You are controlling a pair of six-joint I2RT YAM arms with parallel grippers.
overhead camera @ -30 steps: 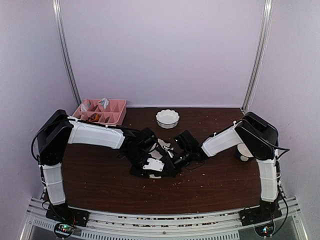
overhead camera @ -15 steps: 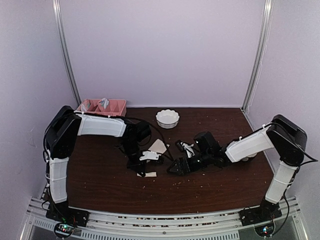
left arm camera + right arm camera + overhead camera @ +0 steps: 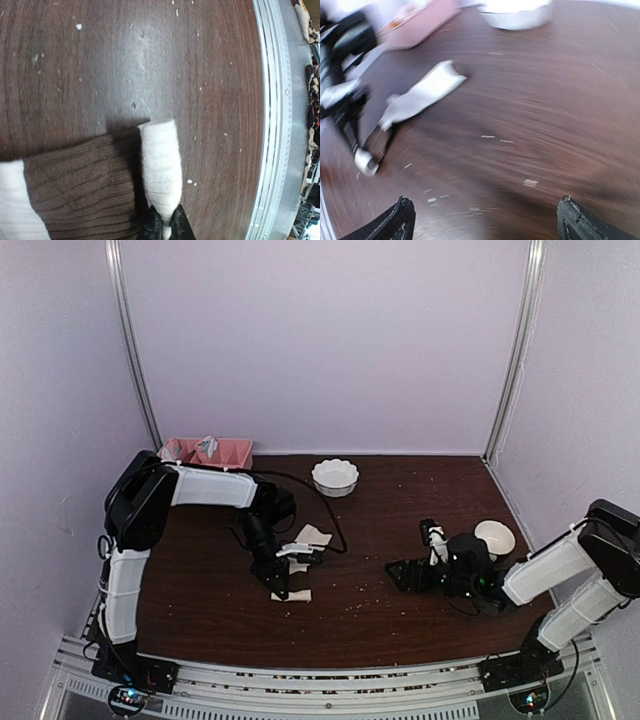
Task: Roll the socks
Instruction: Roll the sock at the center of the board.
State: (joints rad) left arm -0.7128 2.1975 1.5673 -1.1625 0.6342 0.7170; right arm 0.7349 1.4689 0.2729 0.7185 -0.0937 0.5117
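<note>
The right gripper (image 3: 400, 573) has been pulled back from the socks (image 3: 313, 535), its fingers spread wide. The cream sock (image 3: 160, 165) is still pinched by the left gripper (image 3: 166, 226).

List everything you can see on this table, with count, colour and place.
socks: count unclear, cream and dark brown, centre-left
scalloped bowl: one, white, back centre
divided tray: one, pink, back left
round dish: one, white, right side
crumbs: many, pale, scattered
table: one, dark brown wood
left claw: one, black, shut on the socks' cream end
right claw: one, black, open, empty, right of centre
</note>
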